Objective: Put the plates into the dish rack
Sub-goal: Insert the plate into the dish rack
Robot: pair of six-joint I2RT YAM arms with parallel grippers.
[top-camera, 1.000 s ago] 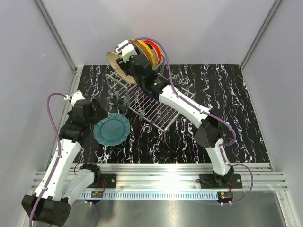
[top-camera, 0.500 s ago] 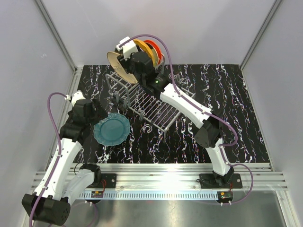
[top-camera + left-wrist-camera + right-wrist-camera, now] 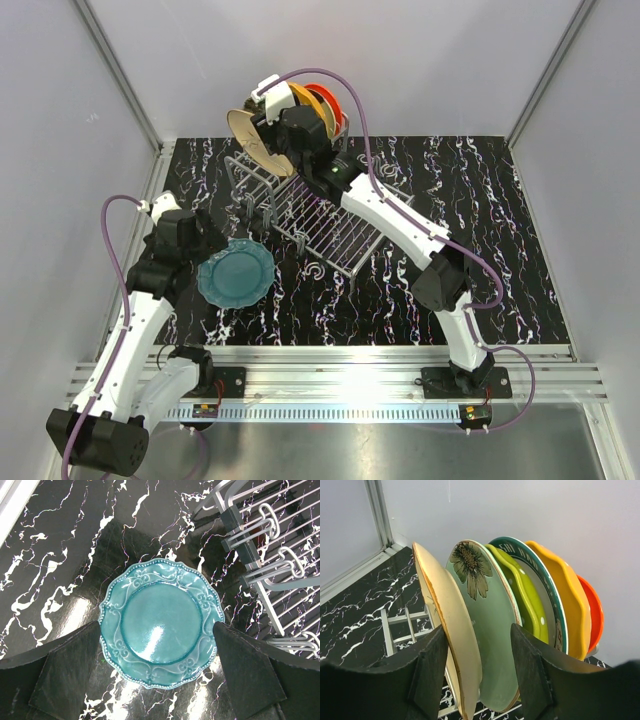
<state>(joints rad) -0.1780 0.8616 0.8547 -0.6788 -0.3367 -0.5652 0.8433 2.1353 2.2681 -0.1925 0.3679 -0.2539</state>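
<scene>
Jaws apart: right end effector (image 3: 479,630) astride cream scalloped plate (image 3: 451,622) in silver wire rack (image 3: 395,621), left end effector (image 3: 156,626) over teal scalloped plate (image 3: 161,645)

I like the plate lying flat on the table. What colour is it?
The plate is teal, with raised swirls; the left wrist view shows it best.
</scene>
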